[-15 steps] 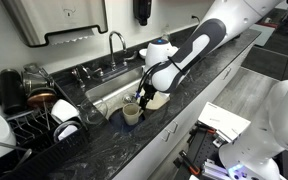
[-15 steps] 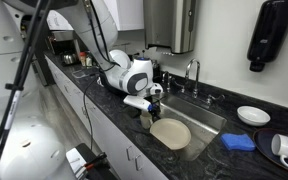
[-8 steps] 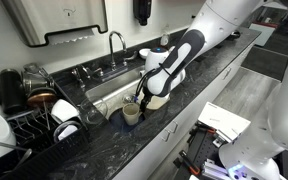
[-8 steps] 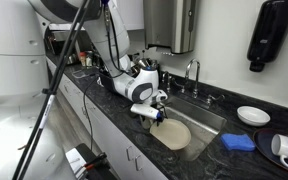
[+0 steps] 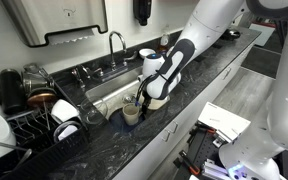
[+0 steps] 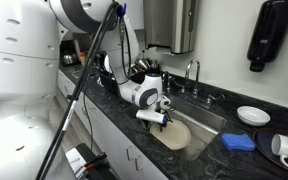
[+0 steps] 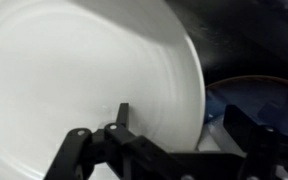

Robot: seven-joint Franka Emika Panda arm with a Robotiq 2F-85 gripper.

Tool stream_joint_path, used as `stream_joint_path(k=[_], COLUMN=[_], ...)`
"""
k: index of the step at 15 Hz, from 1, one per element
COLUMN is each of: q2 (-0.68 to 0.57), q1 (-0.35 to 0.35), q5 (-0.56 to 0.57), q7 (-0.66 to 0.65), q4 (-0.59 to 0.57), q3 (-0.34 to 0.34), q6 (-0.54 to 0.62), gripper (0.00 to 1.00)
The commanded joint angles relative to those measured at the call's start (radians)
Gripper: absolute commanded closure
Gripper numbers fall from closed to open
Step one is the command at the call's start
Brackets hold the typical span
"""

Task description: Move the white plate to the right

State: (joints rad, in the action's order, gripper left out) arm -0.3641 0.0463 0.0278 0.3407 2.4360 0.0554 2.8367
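The white plate (image 5: 158,102) lies on the dark counter at the sink's front edge; it also shows in the other exterior view (image 6: 176,136). In the wrist view the white plate (image 7: 74,70) fills the left and middle. My gripper (image 5: 144,98) hangs low over the plate's rim beside a cream mug (image 5: 131,113), and is also seen from the other side (image 6: 162,118). In the wrist view my gripper (image 7: 181,112) is open and straddles the rim, one finger over the plate and one outside it.
A steel sink (image 5: 104,92) with a faucet (image 5: 115,45) lies behind the plate. A dish rack (image 5: 34,112) with crockery stands at one end. A blue sponge (image 6: 238,142) and a small white bowl (image 6: 252,115) sit beyond the sink.
My arm has come down onto the plate's rim. The plate and the mug have not moved.
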Motion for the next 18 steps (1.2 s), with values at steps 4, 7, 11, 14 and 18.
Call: stream_joint_path(k=[4, 7, 11, 14, 18], q2=[-0.046, -0.047, -0.046, 0.013, 0.184], q1=[0.005, 0.004, -0.002, -0.008, -0.002], q5=[0.070, 0.071, 0.080, 0.095, 0.101], q7=[-0.027, -0.031, -0.041, -0.062, -0.080], q4=[-0.047, -0.057, -0.059, -0.037, 0.005], q3=[-0.017, -0.017, -0.027, -0.039, -0.052], q6=[-0.002, 0.001, 0.006, 0.008, -0.034], gripper=[0.51, 0.72, 0.98, 0.99, 1.00])
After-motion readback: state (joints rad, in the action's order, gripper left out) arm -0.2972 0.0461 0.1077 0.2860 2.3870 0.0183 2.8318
